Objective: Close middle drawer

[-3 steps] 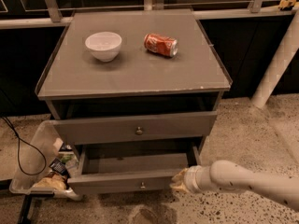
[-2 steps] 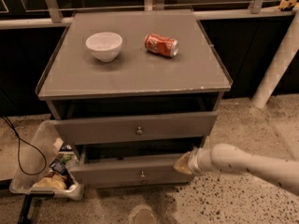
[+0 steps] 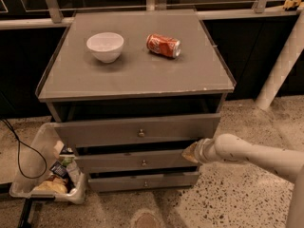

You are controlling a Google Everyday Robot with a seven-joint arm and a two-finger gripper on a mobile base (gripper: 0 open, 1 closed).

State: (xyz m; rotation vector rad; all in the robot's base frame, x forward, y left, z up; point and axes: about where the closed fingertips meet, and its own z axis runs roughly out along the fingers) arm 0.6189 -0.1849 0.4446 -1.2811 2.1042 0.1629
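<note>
One gripper (image 3: 191, 152), at the end of the pale arm (image 3: 251, 153) reaching in from the right, sits against the right end of the middle drawer (image 3: 118, 161); it is nearly closed. That drawer lies between the taller top drawer (image 3: 104, 131), which stands out a little above it, and the thin bottom drawer (image 3: 118, 182). Its front, with the small knob (image 3: 144, 163), looks almost home. The step in hand seems to be the last of the push. The next move calls for steady pressure straight inward, kept level so the front does not skew, then a clean retreat. On the cabinet top (image 3: 133, 80) rest a white bowl (image 3: 105, 46) and a red can (image 3: 163, 45) on its side.
</note>
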